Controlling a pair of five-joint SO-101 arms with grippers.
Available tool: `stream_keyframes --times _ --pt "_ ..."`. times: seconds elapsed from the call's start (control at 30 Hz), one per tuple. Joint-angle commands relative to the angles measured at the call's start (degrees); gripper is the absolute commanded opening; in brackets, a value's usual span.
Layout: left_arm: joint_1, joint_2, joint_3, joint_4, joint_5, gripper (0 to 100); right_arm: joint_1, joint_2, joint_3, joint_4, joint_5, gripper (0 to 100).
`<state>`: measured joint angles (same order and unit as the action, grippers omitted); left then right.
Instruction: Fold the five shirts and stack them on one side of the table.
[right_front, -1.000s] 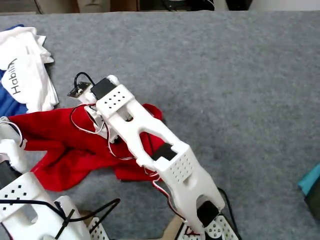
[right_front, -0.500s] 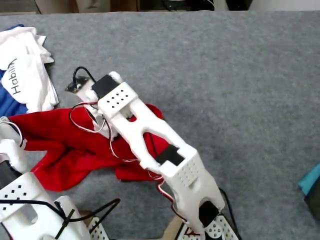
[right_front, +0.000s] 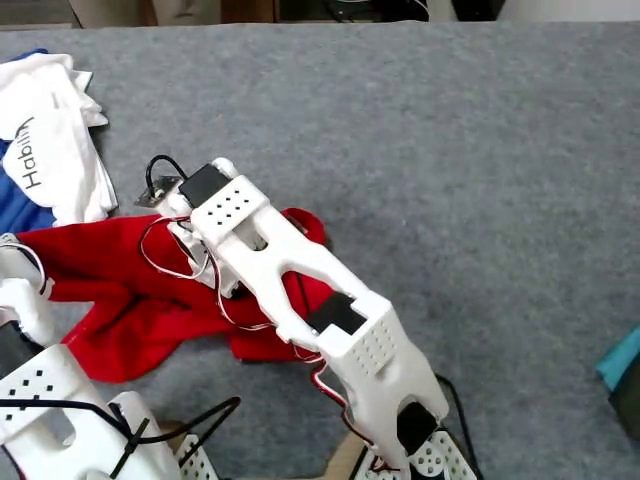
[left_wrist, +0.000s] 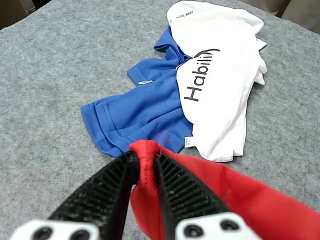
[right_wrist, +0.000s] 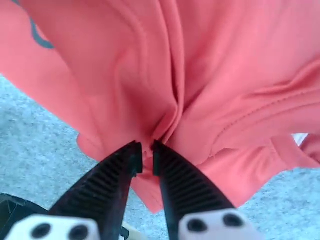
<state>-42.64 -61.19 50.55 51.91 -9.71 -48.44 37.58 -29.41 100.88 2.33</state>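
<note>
High view: a red shirt (right_front: 120, 310) lies crumpled at the near left of the grey surface (right_front: 450, 150), with the right arm (right_front: 300, 270) stretched across it. A white shirt (right_front: 50, 140) rests partly on a blue shirt (right_front: 15, 205) just beyond the red one, at the surface's left edge.

The left wrist view shows the left claw (left_wrist: 145, 155) clamped on a bunched edge of the red shirt, with the blue and white shirts farther off. In the right wrist view, the right claw (right_wrist: 144, 147) is pinched onto a raised fold of the same fabric, jaws nearly together with cloth between them.

The shirt looks light, limp and thin. It will likely sag and crease wherever it is unsupported, and a small pinch may slip out under tension. It probably handles best when taken at seams, hem corners or shoulders, with the two holds well apart so that the cloth can be drawn flat before folding. The right claw's hold on a mid-panel fold seems less suited to spreading.

Compared with half a second ago, the right arm's wrist sits slightly nearer the near edge of the surface, reversing a small outward drift seen across the earlier frames. The red shirt's outline is almost unchanged, and the white and blue shirts have not moved.
</note>
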Motion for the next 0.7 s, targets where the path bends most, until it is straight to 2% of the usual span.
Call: stream_keyframes --times 0.0,0.13,0.37,0.67 --pt "0.2 -0.7 -2.4 3.2 -0.3 2 -0.4 -4.2 0.1 -1.3 0.4 7.9" --pt "0.2 -0.7 -2.8 4.5 -0.3 2 -0.5 -4.2 0.1 -1.3 0.4 15.9" --pt "0.1 -0.7 -2.8 4.5 -0.3 2 -0.5 -1.8 -0.1 -1.2 0.3 11.8" --pt "0.1 -0.7 -2.8 4.5 -0.3 2 -0.5 4.0 -5.6 -1.3 0.3 11.6"
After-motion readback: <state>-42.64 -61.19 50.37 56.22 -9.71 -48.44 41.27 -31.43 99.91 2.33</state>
